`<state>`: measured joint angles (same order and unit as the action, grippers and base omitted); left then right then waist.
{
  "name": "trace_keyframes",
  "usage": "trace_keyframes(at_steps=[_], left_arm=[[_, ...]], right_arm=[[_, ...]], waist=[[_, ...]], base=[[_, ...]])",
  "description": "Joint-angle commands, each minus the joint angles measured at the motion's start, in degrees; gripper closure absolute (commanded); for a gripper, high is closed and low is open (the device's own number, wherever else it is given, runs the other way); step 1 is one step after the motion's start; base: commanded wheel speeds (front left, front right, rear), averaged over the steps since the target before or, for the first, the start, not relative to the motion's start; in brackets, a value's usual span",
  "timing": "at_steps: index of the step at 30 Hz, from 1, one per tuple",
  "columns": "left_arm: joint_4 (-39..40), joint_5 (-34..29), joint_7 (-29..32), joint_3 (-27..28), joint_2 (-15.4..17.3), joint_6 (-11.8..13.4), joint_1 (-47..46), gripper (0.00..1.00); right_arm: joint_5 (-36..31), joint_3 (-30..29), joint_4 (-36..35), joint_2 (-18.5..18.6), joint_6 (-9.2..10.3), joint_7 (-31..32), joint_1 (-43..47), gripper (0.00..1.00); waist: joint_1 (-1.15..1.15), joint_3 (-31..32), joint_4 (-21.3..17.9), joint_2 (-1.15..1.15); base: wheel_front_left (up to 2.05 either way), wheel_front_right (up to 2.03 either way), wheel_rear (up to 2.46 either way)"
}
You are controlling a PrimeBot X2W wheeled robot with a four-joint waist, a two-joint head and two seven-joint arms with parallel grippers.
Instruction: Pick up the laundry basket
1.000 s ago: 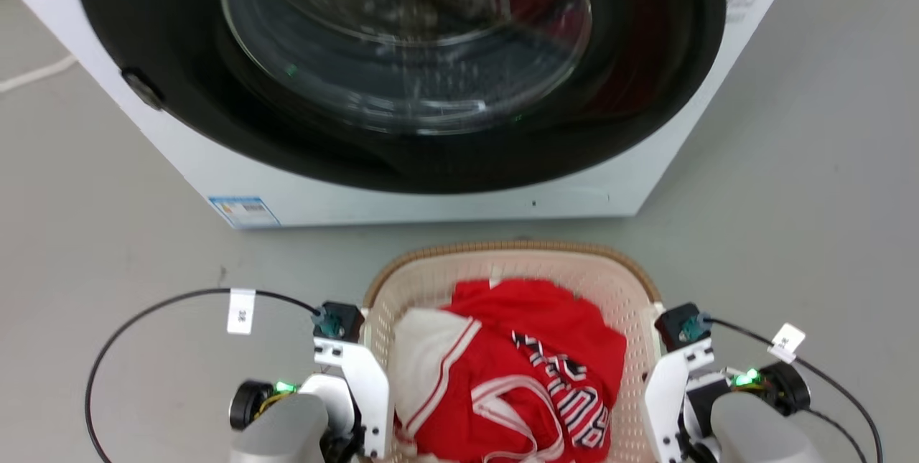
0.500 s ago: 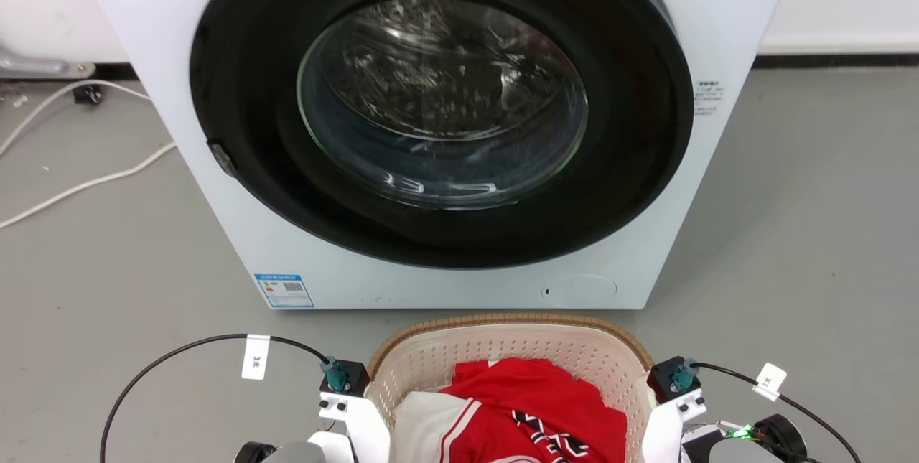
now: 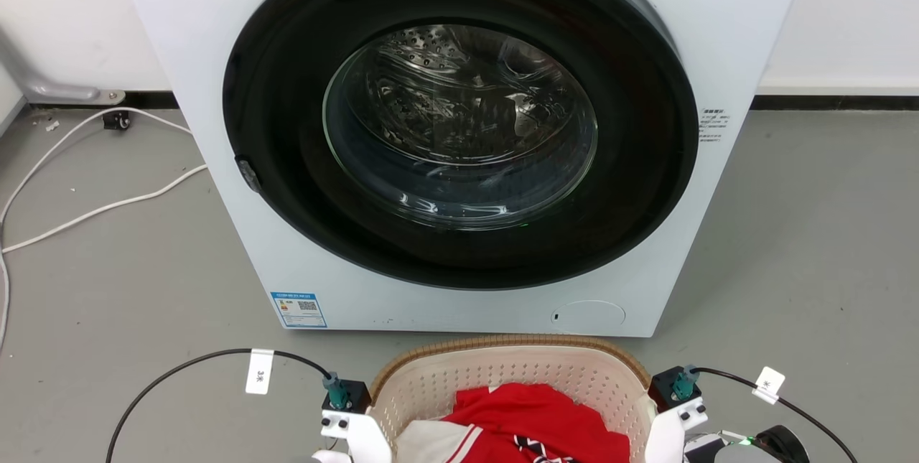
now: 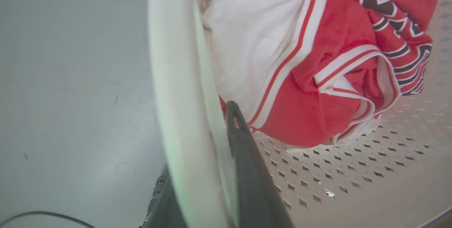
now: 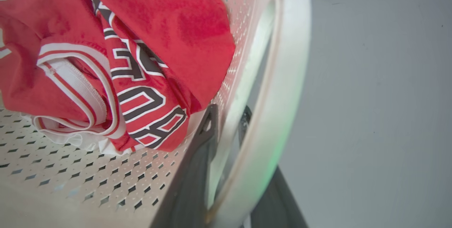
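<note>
In the left wrist view, the left gripper point(image 4: 199, 143) pinched the white side handle point(image 4: 173, 79) of the laundry basket point(image 3: 502, 343). One dark finger point(image 4: 247, 171) lay inside against the perforated wall and the other sat outside, low in the frame, with the handle band between them. The right gripper point(image 5: 229, 115) was closed the same way on the opposite handle point(image 5: 286, 79), its inner finger point(image 5: 201, 150) against the wall and the outer one below the band.

In the head view the basket sat at the bottom centre of the frame, mouth up, with a handle toward each lower corner. Its curved, brown-rimmed far end pointed up the frame at the washing machine point(image 3: 215, 54). The lower edge cut off its near part, so I could not tell whether its long axis ran across the frame or up it.

A crumpled red and white jersey point(image 3: 531, 420) lay inside, with black lettering in the right wrist view. The machine's round glass door point(image 3: 459, 125) was closed. A white cable point(image 3: 93, 208) trailed over the grey floor point(image 3: 826, 233) at the left.
</note>
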<state>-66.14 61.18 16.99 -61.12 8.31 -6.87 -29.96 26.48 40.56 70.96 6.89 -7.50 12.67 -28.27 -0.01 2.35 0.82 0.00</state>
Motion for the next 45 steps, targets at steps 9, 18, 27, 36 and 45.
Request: trace_keyframes(at_steps=[9, 18, 27, 36, 45], left_arm=[[0.2, 2.2, 0.4, -2.0, -0.3, -1.0, 0.6, 1.0], [0.0, 3.9, 0.3, -3.5, -0.3, -1.0, 0.5, 1.0], [-0.1, 5.3, 0.2, -4.8, -0.3, -1.0, 0.0, 1.0], [-0.2, 6.4, -0.2, -6.0, 0.1, -1.0, -0.3, 1.0], [0.1, 7.6, -0.2, -7.1, 0.3, -1.0, -0.5, 1.0]], right_arm=[[4.9, 5.1, -1.2, 1.3, 0.02, 0.5, -0.2, 1.0], [8.4, 8.6, -0.9, 1.7, 0.02, 0.2, -1.1, 1.0], [11.2, 11.5, -0.5, 2.1, 0.02, -0.4, -1.4, 1.0], [13.3, 13.6, -0.1, 1.7, 0.02, -0.7, -1.7, 1.0], [15.7, 15.7, 0.2, 1.7, 0.02, -0.9, -1.9, 1.0]], waist=[[0.01, 0.5, -0.5, 0.0], [0.01, 0.6, -1.0, 0.0], [0.01, 0.6, -1.0, 0.0], [0.01, 0.6, -1.2, 0.0], [0.01, 0.6, -1.4, 0.0]], base=[[0.0, 0.0, 0.0], [0.0, 0.0, 0.0], [0.0, 0.0, 0.0], [0.0, 0.0, 0.0], [0.0, 0.0, 0.0]])
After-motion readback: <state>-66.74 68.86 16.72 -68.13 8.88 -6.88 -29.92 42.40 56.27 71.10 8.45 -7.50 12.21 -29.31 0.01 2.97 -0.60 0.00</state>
